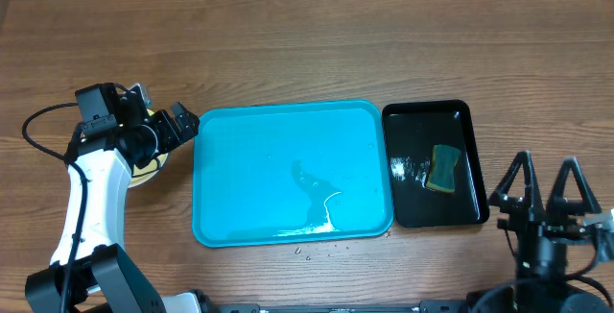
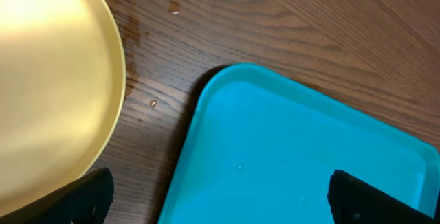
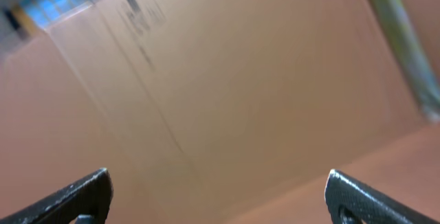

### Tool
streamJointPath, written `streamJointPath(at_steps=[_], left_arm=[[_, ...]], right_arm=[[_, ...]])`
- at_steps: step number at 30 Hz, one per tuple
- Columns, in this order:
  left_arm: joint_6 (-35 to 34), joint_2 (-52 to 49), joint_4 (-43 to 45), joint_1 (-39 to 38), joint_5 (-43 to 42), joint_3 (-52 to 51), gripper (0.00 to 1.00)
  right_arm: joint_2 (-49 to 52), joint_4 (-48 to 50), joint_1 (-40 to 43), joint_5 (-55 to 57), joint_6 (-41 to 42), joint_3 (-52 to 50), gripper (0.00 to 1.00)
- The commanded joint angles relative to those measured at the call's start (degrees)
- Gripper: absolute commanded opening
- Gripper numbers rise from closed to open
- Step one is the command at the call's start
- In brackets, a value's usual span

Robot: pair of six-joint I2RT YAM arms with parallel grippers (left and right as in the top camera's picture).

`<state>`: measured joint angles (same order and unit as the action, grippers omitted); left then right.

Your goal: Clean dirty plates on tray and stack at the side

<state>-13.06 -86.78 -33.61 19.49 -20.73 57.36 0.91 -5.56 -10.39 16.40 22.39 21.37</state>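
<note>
The turquoise tray (image 1: 240, 188) lies in the middle of the table, wet with a small puddle and with no plates on it. It also shows in the left wrist view (image 2: 289, 148). A pale yellow-green plate (image 2: 48, 86) lies on the table left of the tray, mostly hidden under my left arm in the overhead view (image 1: 147, 168). Whether other plates lie beneath it I cannot tell. My left gripper (image 1: 177, 126) is open and empty above the gap between plate and tray. My right gripper (image 1: 547, 193) is open and empty at the right, pointing upward.
A black tray (image 1: 413, 207) with a green-yellow sponge (image 1: 443, 168) stands right of the turquoise tray. Water droplets (image 1: 317, 250) lie on the wood by the tray's front edge. A cardboard box (image 3: 206, 80) fills the right wrist view.
</note>
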Motion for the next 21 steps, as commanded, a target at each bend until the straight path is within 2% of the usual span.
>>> streamJointPath(at_steps=[1,2,4,8,11,19,21], left_arm=[[1.5,0.0,0.0,-0.2,0.4,-0.2,1.00],[1.5,0.0,0.0,-0.3,0.4,-0.2,1.00],[1.5,0.0,0.0,-0.3,0.4,-0.2,1.00],[1.5,0.0,0.0,-0.3,0.4,-0.2,1.00],[1.5,0.0,0.0,-0.3,0.4,-0.2,1.00],[1.5,0.0,0.0,-0.4,0.4,-0.2,1.00],[1.5,0.0,-0.1,-0.4,0.4,-0.2,1.00]], right_arm=[[-0.7,14.3,1.2,-4.2,-0.4,-8.6,1.00],[-0.7,21.3,1.7,-5.2,-0.4,-12.3,1.00],[-0.7,27.2,2.6,-7.3,-0.4,-16.4,1.00],[-0.7,27.1,4.7,-15.5,-4.6,-20.7,1.00],[-0.7,22.6,5.0,-19.7,-9.4,-20.9,1.00],[-0.7,0.4,5.0,-18.8,-13.1,-20.9,1.00],[-0.7,0.9,5.0,-18.9,-15.9,-20.9,1.00]])
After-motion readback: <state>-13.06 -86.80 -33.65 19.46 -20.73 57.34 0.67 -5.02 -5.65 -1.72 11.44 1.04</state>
